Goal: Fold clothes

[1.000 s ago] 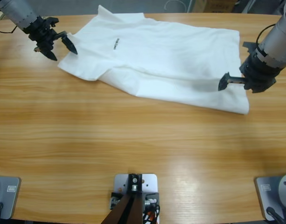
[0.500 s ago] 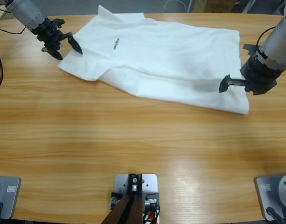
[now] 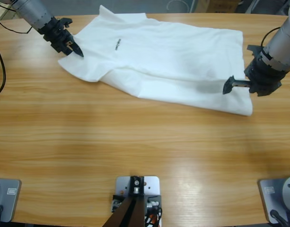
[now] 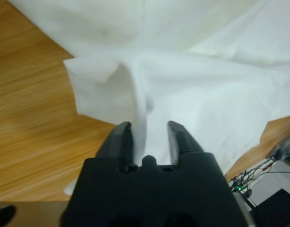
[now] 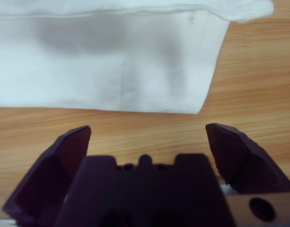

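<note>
T-shirt (image 3: 168, 66) sleeve between left fingers (image 4: 121, 139)

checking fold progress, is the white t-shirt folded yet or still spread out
Partly folded. The T-shirt lies flat across the table; only its sleeve edge bunches between the left tool.

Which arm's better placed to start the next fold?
Probably left. Its tool already pinches a ridge of the white cotton T-shirt's sleeve. The right tool hangs open over the hem corner, gripping nothing.
</note>
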{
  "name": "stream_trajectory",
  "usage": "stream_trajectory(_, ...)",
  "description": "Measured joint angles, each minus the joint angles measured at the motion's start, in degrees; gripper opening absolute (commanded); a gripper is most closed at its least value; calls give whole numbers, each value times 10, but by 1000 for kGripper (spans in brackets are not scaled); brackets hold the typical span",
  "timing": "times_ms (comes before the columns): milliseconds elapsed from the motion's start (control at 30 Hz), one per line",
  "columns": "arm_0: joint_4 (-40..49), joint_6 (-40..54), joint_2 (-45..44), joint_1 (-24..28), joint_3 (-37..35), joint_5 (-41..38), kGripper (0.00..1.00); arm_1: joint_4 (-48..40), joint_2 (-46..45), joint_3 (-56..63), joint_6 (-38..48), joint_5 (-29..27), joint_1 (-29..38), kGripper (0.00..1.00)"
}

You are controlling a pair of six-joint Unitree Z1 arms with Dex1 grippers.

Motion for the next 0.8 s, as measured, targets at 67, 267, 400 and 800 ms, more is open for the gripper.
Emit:
stream_trajectory(67,1,2,0,0,-7,-4,0,0,0,0,0,0,0,982)
stream_trajectory(267,26,5,0,0,-85,-26,0,0,0,0,0,-2,-2,982)
stream_trajectory(400,49,6,1,0,-150,-50,0,1,0,0,0,-6,-4,982)
stream_trajectory(800,91,6,73,-21,-306,-105,0,9,0,0,-2,-11,-15,982)
